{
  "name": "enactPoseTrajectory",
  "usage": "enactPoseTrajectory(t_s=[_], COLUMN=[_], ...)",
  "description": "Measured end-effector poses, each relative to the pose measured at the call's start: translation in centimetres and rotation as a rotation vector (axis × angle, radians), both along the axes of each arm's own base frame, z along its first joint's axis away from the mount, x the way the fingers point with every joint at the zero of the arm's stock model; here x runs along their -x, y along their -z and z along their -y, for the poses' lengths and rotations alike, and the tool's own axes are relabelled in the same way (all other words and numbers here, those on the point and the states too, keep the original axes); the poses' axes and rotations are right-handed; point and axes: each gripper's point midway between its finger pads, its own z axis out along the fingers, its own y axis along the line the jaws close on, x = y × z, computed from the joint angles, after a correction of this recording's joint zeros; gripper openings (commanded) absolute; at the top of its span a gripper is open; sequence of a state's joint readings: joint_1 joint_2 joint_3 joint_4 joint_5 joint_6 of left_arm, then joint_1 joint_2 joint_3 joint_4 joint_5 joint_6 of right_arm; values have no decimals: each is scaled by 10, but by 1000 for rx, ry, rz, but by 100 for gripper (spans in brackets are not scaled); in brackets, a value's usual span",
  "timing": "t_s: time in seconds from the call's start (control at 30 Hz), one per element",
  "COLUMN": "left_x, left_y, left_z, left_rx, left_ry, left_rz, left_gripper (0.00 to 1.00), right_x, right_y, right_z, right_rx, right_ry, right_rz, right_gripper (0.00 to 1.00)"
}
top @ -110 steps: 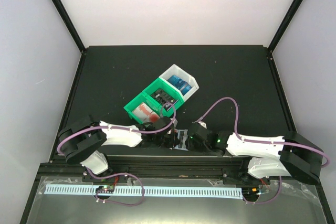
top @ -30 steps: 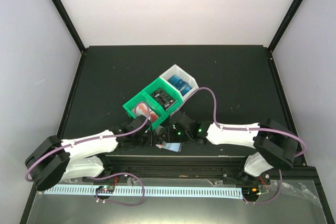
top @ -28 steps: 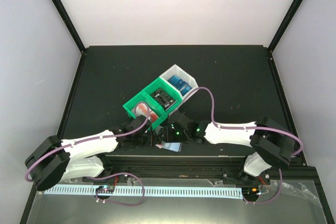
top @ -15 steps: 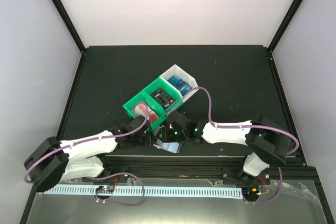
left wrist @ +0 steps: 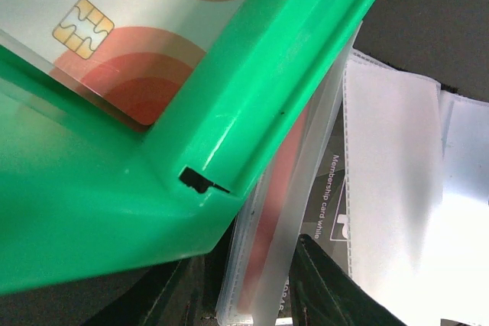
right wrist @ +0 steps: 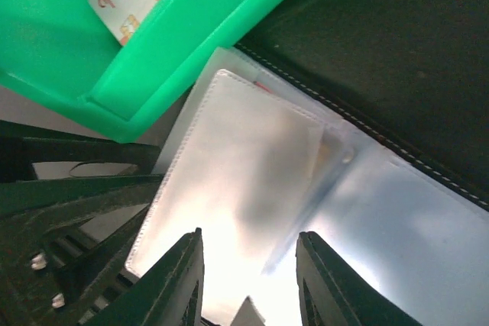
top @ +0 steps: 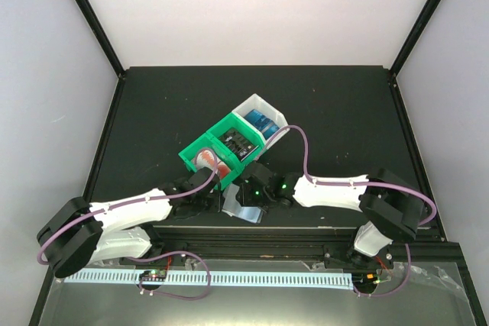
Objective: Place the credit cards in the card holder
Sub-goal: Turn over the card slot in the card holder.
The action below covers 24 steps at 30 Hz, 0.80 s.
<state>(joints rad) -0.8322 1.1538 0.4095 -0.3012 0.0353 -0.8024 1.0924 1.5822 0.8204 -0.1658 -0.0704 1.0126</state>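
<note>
at the front edge of the table (top: pixel 344 112), we'd pinch a floppy, slick sleeve edge of the card holder (top: pixel 243 208); left gripper (left wrist: pixel 256 301) perhaps clamping it, right gripper (right wrist: pixel 248 280) open.

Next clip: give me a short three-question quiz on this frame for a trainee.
1. True or false: the card holder lies open.
2. Fill in: the card in the green bin is red and ___.
3. The blue cards lie in: A the green bin, B the white bin, C the card holder.
Key: 1 true; 2 white; 3 B.
</note>
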Motion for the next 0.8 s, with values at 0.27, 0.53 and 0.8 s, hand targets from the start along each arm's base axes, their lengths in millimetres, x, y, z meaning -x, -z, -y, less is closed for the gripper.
enactPoseTrajectory(t_s=[0.27, 0.53, 0.8], left_x=[1, 8, 17], left_y=[-1, -8, -15], left_z=[2, 17, 35], left_rx=[6, 70, 152], left_ry=[22, 116, 220], left_rz=[2, -4, -16], left_gripper=[45, 60, 65], right_x=[0, 3, -2], right_y=[6, 16, 3], right_z=[10, 26, 52], right_rx=[47, 96, 138], right_ry=[22, 38, 102], right_rz=[-4, -5, 52], right_gripper=[37, 38, 39])
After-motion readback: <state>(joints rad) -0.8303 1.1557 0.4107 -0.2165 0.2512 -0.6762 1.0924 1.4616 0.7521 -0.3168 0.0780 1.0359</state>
